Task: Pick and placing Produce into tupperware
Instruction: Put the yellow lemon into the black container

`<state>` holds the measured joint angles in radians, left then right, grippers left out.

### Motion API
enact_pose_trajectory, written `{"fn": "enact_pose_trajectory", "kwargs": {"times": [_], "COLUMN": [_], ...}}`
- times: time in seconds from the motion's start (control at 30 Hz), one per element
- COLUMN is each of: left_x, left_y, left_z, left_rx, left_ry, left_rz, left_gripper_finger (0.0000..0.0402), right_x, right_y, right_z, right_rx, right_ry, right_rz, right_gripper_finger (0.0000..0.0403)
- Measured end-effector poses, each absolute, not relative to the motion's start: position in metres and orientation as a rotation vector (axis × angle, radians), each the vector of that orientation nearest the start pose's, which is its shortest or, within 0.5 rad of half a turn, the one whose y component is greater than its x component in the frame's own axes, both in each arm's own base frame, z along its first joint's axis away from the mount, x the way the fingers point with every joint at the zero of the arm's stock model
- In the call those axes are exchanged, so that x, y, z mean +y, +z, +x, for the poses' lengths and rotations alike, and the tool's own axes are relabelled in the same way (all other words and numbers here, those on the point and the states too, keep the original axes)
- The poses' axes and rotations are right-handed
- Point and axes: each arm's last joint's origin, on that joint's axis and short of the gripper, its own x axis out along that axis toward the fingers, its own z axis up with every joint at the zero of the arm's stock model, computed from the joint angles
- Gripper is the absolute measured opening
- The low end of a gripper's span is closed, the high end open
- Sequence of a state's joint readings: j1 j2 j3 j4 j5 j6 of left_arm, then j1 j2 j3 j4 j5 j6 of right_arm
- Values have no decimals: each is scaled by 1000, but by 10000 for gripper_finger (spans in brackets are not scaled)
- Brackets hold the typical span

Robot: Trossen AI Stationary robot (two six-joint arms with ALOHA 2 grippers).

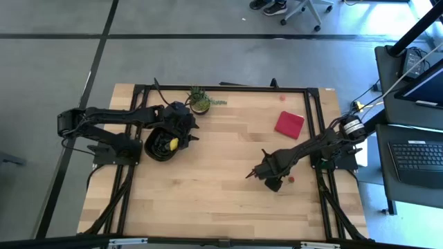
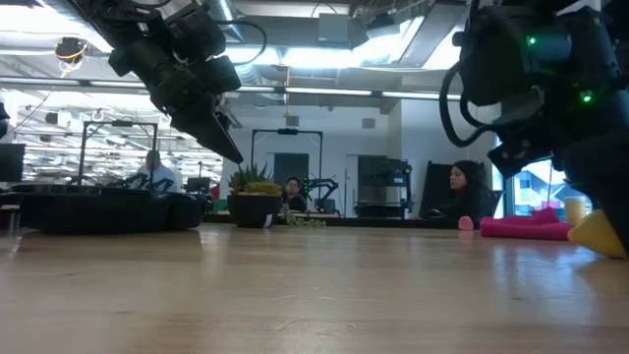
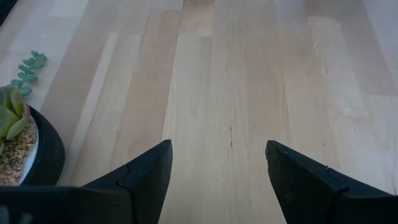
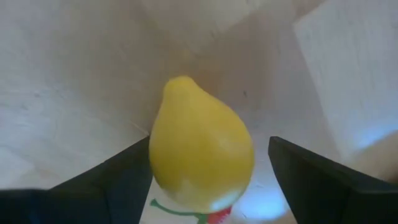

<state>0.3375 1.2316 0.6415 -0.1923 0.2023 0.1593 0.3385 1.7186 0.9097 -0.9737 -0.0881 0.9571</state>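
Note:
The black tupperware [image 1: 158, 145] sits on the table's left part with a yellow piece [image 1: 173, 144] inside; in the low view it is the low dark tupperware [image 2: 98, 211]. My left gripper [image 1: 188, 128] [image 3: 217, 146] hangs open and raised just right of it, holding nothing. My right gripper [image 1: 268, 176] [image 4: 210, 142] is down at the table's right part, open, with a yellow lemon [image 4: 199, 149] [image 2: 600, 231] between its fingers. A small red strawberry [image 1: 291, 179] [image 4: 217, 216] lies on the table close beside it. My right gripper stands open astride the lemon, slanting down from above. One finger [image 4: 124, 174] lies right against the lemon's side [image 4: 155, 162] and the other stands clear of it. I cannot tell whether the near finger touches. The lemon rests on the table.
A small potted plant [image 1: 201, 102] [image 3: 18, 143] stands near the far edge, just beyond my left gripper. A flat red square [image 1: 289, 124] [image 2: 531, 227] lies on the table's right part. Bare wood lies across the middle and near side. People sit in the room beyond.

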Motion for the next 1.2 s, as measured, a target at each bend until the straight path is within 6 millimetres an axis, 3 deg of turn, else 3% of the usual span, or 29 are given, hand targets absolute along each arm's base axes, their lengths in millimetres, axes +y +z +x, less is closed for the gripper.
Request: {"fn": "enact_pose_trajectory", "kwargs": {"times": [0.27,0.53,0.9,1.07,1.2], "left_x": [73,73,73,73,73], "left_y": [198,198,198,198,198], "left_z": [226,226,226,226,226], "left_rx": [762,762,762,759,761], "left_ry": [69,69,70,71,71], "left_rz": [-57,-57,-57,-56,-57], "left_gripper_finger": [249,249,249,249,249], "right_x": [85,86,86,81,70], "right_y": [132,132,133,150,170], "right_z": [240,241,245,280,317], "right_rx": [1717,1709,1666,1422,1164], "right_ry": [-444,-456,-472,-428,-290], "right_rz": [419,433,458,434,410], "right_gripper_finger": [254,206,206,205,206]}}
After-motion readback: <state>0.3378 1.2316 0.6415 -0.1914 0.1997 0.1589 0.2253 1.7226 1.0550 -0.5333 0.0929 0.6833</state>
